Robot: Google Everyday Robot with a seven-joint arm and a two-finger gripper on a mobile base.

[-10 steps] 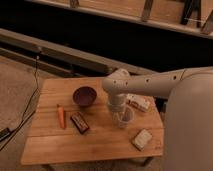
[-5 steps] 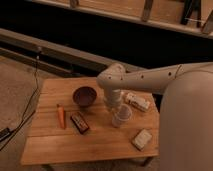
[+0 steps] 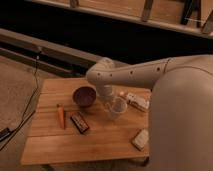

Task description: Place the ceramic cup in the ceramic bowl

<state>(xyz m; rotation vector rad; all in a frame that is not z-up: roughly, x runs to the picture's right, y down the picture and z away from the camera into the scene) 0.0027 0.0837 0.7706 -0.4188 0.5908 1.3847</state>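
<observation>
Presently the claw (image 3: 109,98) holds the cup (image 3: 118,108) by its rim; the bowl (image 3: 84,96) lies just beside, toward the left edge of the bench (image 3: 100,142).

Cream rounded arm (image 3: 131,76), row of dark holes (image 3: 145,70), gripper (image 3: 111,101) at its tip

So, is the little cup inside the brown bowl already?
No, the ceramic cup is outside the ceramic bowl, off to one side of it, with the pincer right at the cup.
</observation>
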